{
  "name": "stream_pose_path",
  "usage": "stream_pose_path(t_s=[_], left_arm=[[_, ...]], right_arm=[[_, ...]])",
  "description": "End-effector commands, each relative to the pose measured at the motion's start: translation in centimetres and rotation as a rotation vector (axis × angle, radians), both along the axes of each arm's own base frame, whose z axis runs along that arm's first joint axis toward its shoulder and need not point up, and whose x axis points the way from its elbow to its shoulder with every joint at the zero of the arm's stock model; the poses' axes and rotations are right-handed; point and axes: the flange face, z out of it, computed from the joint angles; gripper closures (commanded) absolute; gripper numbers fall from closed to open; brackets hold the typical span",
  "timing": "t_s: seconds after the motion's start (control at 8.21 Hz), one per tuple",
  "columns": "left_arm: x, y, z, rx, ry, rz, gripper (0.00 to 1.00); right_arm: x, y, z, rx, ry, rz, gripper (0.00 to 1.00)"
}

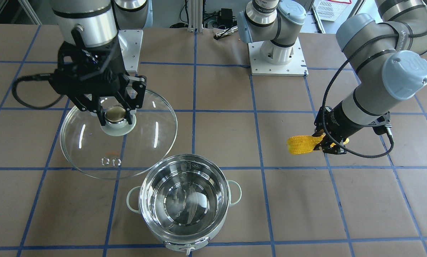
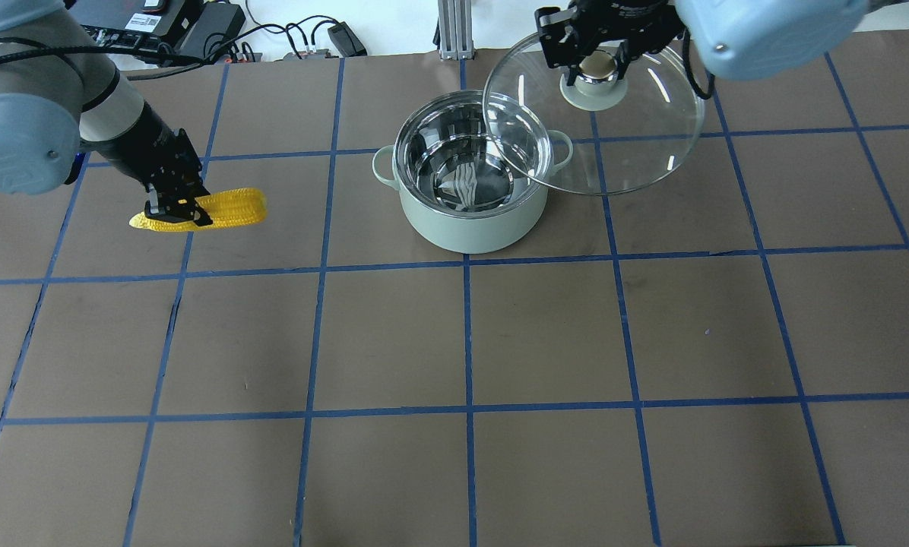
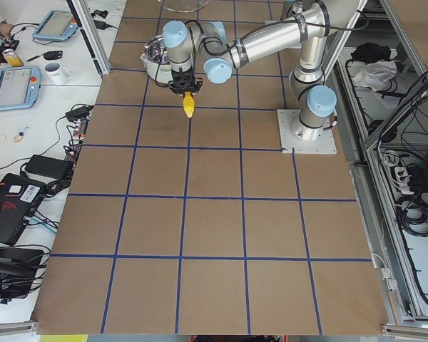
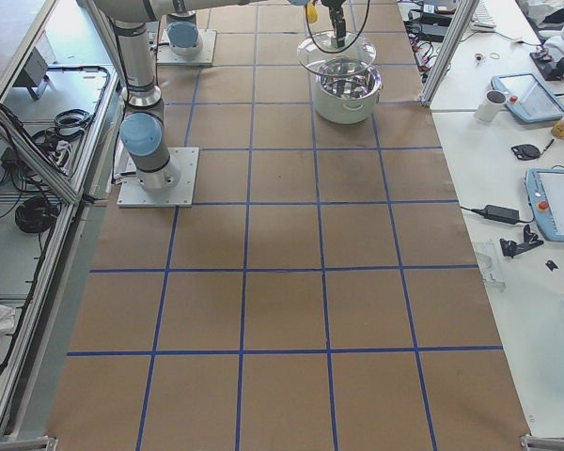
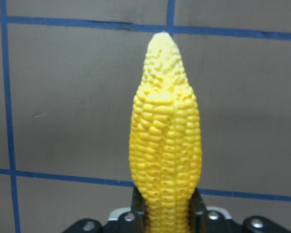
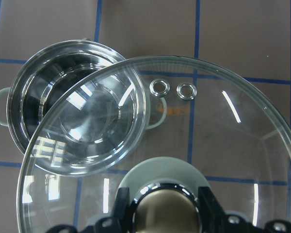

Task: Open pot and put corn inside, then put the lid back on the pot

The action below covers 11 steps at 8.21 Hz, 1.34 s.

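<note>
Overhead: right gripper (image 2: 595, 67) pinches the knob of the glass lid (image 2: 637, 144), held aloft at 2 o'clock of the uncovered pot (image 2: 470, 228). Left gripper (image 2: 175, 213) clamps the corn cob (image 2: 234, 207), well apart at the pot's 9 o'clock.

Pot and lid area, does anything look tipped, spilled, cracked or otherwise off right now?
Nothing stands out. The pot stands upright and empty. The lid hangs whole from the right pincer by its knob, off the pot. The corn is held intact in the left pincer, well to the pot's side.
</note>
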Motion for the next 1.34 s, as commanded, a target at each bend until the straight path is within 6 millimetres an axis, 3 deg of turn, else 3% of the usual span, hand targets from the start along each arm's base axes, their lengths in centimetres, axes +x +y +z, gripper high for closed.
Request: stream_pose_path(t_s=[0.0,0.12,0.24,0.37,0.49,0.73,0.97,1.22], left_arm=[[-7.4,-2.0,5.1,-0.105,0.021,-0.042,1.0],[-10.4,-2.1,6.9,-0.143,0.044,-0.07,1.0],[-13.0,-2.0,7.6,-0.159,0.07,-0.099,1.0],[-14.9,-2.2,7.5,-0.161,0.074,-0.122,1.0],[-17.5,-2.8,7.2,-0.195,0.088,-0.106,1.0],[-22.9,-5.2,4.8,-0.268,0.092,-0.132,1.0],[-25.7,-9.1,4.8,-0.31,0.088,-0.175,1.0],[-30.0,-10.6,2.6,-0.299,0.079,-0.18,1.0]], right_arm=[[-3.4,5.8,3.3,0.048,0.02,0.032,0.59],[-3.8,6.9,3.4,0.08,0.022,0.03,0.6],[-5.3,6.5,3.4,0.093,0.022,0.006,0.6],[-6.8,6.1,3.4,0.099,0.017,-0.005,0.6],[-6.9,6.0,3.3,0.101,0.003,0.002,0.6],[-7.0,6.0,3.3,0.102,0.004,0.002,0.6],[-7.0,6.0,3.3,0.104,0.003,0.004,0.6],[-7.0,6.0,3.2,0.104,0.003,0.004,0.6]])
